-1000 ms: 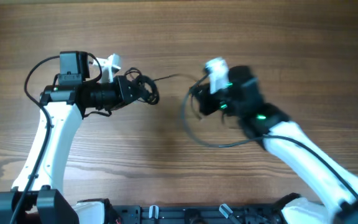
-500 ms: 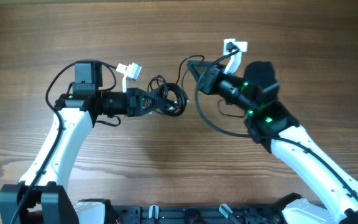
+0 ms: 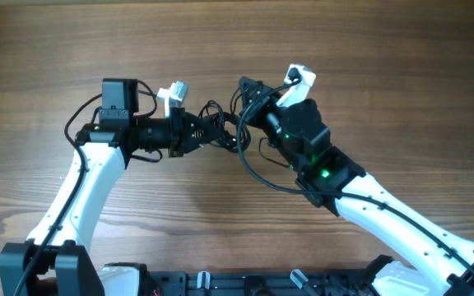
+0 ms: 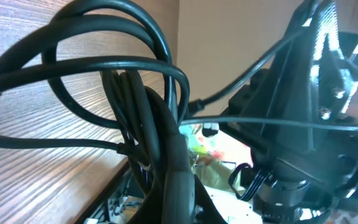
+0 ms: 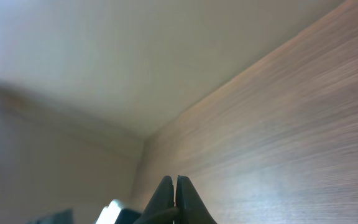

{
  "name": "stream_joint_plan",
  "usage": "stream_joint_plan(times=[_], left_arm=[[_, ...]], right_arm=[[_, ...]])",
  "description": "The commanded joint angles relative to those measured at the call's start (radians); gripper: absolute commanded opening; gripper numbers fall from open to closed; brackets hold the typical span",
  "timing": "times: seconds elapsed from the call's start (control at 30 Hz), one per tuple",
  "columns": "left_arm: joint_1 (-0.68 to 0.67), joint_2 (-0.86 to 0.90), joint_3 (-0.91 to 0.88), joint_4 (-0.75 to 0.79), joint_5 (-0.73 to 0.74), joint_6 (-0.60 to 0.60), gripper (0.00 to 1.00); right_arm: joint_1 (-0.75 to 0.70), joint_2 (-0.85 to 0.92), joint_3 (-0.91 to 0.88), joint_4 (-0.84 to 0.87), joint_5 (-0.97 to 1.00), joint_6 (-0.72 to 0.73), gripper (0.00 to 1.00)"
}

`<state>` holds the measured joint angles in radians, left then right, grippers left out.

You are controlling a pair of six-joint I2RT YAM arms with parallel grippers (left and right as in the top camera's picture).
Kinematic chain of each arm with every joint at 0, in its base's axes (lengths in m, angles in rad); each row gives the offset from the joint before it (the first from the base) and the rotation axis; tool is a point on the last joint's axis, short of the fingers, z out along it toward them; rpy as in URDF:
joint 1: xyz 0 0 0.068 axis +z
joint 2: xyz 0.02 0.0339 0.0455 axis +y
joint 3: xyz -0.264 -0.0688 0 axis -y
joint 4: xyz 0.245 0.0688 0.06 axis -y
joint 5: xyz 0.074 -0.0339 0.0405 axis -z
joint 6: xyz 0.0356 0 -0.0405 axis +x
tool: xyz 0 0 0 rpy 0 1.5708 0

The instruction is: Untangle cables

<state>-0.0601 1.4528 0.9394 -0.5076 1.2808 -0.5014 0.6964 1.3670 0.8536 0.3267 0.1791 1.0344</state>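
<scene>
The cables (image 3: 224,131) form a black tangle of loops at the table's middle, between my two grippers. My left gripper (image 3: 206,131) points right and is shut on the tangle's left side. In the left wrist view the cables (image 4: 135,68) arc over the table and run down into my left gripper (image 4: 178,186). My right gripper (image 3: 245,90) points up and left, just right of the tangle. In the right wrist view my right gripper (image 5: 176,186) is shut, with a thin cable (image 5: 160,216) pinched low between its fingers. One long cable loop (image 3: 249,168) hangs down under the right arm.
The wooden table (image 3: 385,66) stretches bare around both arms. The right arm's body (image 4: 303,124) fills the right side of the left wrist view, very near the left gripper. A black rail (image 3: 220,281) runs along the table's front edge.
Both arms have moved toward the middle. The left gripper carried the tangle to the right, and the right gripper swung up and left until it stands close beside it.
</scene>
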Motion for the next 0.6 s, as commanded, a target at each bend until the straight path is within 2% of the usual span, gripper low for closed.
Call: stream_joint_plan(times=[0.0,0.23,0.4,0.57], left_arm=[[-0.003,-0.011,-0.005,0.018,0.008,-0.075,0.04],[-0.003,-0.011,-0.005,0.047,-0.019,-0.091,0.04],[-0.003,-0.011,-0.005,0.048,-0.053,-0.091,0.04],[-0.003,-0.011,-0.005,0.05,-0.07,-0.13,0.04]], right_arm=[[0.011,0.004,0.006,-0.061,0.085,0.158,0.04],[0.047,0.004,0.006,-0.14,-0.033,0.333,0.04],[0.047,0.004,0.006,-0.175,-0.131,0.334,0.04],[0.046,0.004,0.006,-0.241,-0.136,0.336,0.05]])
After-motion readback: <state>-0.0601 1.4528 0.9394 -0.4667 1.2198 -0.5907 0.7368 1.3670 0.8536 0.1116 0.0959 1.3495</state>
